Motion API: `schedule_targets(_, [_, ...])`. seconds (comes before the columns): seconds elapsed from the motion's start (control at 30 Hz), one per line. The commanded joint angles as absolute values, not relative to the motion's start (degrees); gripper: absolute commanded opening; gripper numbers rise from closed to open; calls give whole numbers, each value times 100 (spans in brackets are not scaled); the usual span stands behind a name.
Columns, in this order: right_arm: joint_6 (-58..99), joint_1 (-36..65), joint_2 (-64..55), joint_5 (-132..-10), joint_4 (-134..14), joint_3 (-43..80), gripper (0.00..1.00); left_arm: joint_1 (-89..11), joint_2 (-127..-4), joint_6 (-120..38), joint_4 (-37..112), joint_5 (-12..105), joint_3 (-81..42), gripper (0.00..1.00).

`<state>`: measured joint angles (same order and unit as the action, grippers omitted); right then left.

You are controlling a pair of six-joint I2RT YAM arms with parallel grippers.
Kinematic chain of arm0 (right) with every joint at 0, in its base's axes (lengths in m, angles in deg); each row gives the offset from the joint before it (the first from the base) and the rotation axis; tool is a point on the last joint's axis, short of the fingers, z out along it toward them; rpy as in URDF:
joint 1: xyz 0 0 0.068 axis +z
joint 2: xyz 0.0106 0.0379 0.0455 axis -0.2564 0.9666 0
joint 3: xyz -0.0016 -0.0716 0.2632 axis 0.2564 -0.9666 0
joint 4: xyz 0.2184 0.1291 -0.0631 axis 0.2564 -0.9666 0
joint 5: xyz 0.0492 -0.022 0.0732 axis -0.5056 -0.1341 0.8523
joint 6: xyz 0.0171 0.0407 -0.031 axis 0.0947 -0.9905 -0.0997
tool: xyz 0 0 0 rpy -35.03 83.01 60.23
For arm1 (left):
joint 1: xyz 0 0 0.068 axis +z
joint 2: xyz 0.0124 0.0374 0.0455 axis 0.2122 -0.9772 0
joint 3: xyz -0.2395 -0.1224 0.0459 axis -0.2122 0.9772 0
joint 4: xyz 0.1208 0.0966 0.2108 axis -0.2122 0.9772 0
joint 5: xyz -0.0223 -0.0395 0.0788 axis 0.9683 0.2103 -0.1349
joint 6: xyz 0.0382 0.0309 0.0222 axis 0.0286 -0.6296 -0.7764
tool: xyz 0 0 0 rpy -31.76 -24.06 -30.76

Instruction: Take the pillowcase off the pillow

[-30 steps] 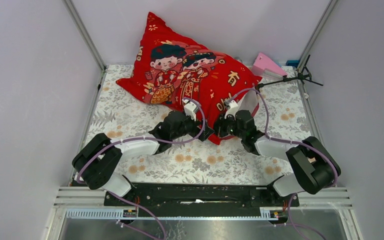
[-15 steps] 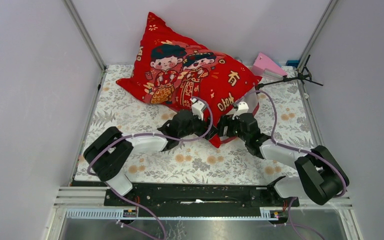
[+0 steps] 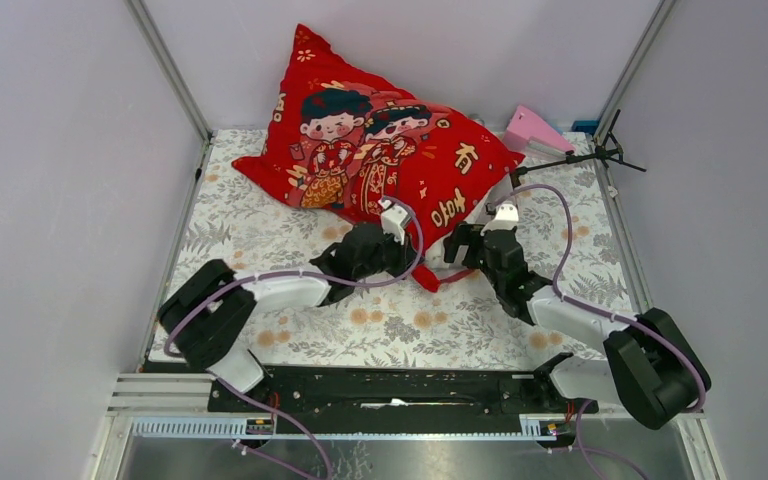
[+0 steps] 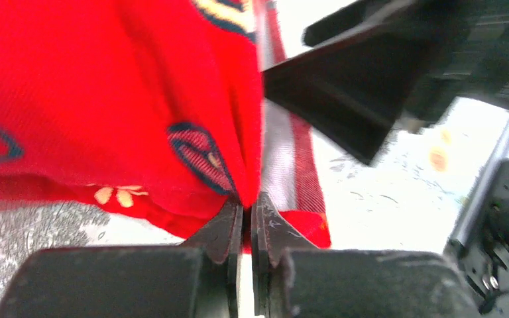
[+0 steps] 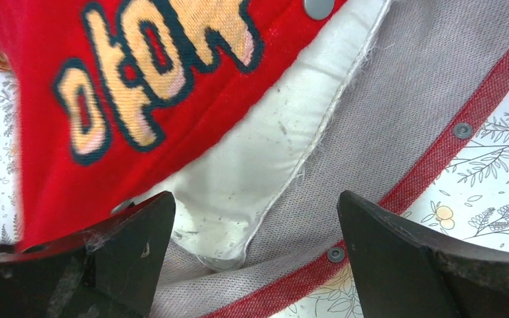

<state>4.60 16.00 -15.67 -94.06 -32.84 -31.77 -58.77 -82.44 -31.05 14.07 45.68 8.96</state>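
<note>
One red pillowcase [image 3: 370, 150] fills the upper centre; one white pillow [image 5: 238, 165] shows at its open lower-right mouth; two grippers: left gripper [image 4: 246, 207] pinches the case's hem, right gripper [image 5: 255, 202] spread wide over the mouth; one pink object [image 3: 535, 128] upper right.
</note>
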Motion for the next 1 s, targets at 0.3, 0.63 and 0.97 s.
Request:
schedule_targets(0.3, [339,1547,-1331,-8716,-2446,-3246,100,-6374,-6197,-4044,194,6287,1759,0])
schedule_targets(0.63, [27,1458,-1043,-8458,-2363,-3196,96,-6368,-4379,-4021,597,3131,2623,0])
schedule_targets(0.97, [-126,1466,-2093,-7406,-2504,-3459,0,-6374,-3855,-3472,2425,2635,2901,0])
